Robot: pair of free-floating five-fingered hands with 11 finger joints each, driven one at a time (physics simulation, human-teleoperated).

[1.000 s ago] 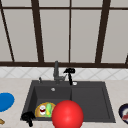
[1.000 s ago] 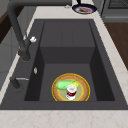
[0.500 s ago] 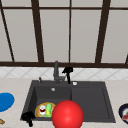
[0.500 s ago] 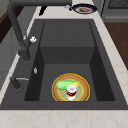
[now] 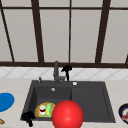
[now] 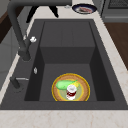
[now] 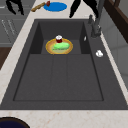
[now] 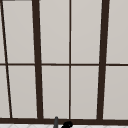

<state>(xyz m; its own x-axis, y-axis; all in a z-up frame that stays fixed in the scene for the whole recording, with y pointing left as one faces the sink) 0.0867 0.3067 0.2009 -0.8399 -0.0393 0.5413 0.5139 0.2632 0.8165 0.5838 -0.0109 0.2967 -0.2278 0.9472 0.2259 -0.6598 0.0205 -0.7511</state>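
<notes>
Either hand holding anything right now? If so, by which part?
Nothing is held. The left hand hangs at the sink's front-left corner near the plate; the right hand hangs beside the faucet.

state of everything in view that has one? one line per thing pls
left hand: in the air at the sink's front left corner, fingers pointing down, holding nothing
right hand: in the air beside the faucet, touching nothing
faucet: no water running
yellow plate: flat in the left basin, carrying food
green vegetable: lying on the plate
small red cup: upright on the plate
dark plate: on the counter, food on it
</notes>
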